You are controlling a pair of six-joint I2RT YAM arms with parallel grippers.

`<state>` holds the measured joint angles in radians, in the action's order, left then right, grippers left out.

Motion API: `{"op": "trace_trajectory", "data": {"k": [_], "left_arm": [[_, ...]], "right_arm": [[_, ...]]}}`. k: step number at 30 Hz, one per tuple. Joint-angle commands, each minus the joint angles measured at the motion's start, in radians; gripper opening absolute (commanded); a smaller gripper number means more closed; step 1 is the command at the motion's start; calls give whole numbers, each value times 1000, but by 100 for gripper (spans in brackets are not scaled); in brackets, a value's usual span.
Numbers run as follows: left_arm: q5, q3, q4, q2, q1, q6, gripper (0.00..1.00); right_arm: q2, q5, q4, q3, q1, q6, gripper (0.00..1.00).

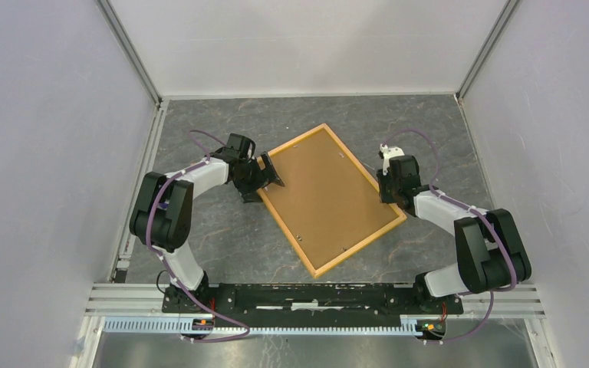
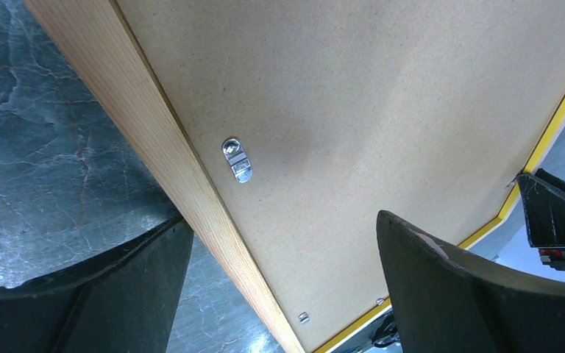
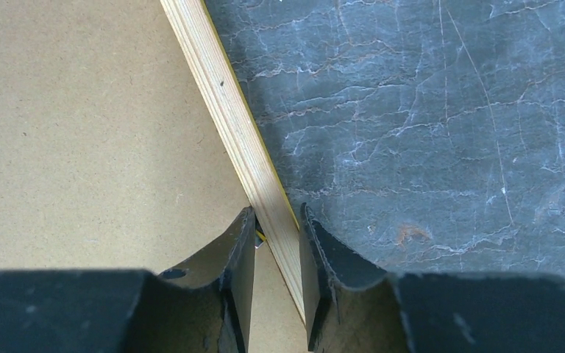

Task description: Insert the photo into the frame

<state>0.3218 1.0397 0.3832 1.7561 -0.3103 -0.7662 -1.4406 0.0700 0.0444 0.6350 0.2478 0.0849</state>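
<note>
The frame [image 1: 362,244] lies back-up on the grey table [image 1: 222,238] between the arms, its long axis running far-left to near-right. The right gripper [image 3: 277,212] has its jaws narrowed onto the right rail and seems to be pinching it. The left gripper [image 1: 264,175] straddles the left rail wide open, holding nothing. The photo is not visible; only the brown backing [image 1: 326,199] shows.

Overhead camera looks down; both wrist cameras sit close over the frame [image 1: 360,247].
</note>
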Motion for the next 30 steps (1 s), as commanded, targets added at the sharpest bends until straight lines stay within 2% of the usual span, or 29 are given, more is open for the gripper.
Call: {"op": "trace_trajectory", "data": {"k": [1, 2, 4, 10, 13, 18, 20, 22, 24, 26, 27, 30], "left_arm": [[46, -4, -61, 15, -6, -23, 100], [35, -4, -57, 13, -5, -21, 100], [19, -3, -54, 6, -5, -12, 100], [-48, 4, -22, 0, -5, 32, 100], [-52, 0, -22, 4, -5, 38, 92], [-95, 9, -14, 3, -9, 43, 82], [-127, 23, 7, -11, -15, 51, 82], [-151, 26, 54, -42, -21, 53, 89], [-164, -19, 76, -108, -24, 30, 94], [-179, -98, 77, -184, -26, -10, 96], [-188, -126, 76, -213, -28, -21, 96], [-230, -172, 75, -274, -32, -4, 88]], "right_arm": [[-29, -68, 124, -69, 8, 41, 24], [-29, -67, 119, -70, 7, 44, 18], [-29, -98, 104, -75, 7, 49, 15], [-32, -165, 51, -74, -2, 86, 22], [-16, -186, 21, -91, -9, 115, 20], [31, -215, -60, -148, -11, 203, 6], [51, -214, -106, -182, -11, 238, 2], [65, -189, -132, -203, -11, 260, 0], [75, -162, -135, -208, -12, 266, 0], [93, -148, -137, -215, -12, 264, 0], [106, -148, -142, -221, -12, 257, 2], [153, -142, -151, -225, -12, 194, 30]]}}
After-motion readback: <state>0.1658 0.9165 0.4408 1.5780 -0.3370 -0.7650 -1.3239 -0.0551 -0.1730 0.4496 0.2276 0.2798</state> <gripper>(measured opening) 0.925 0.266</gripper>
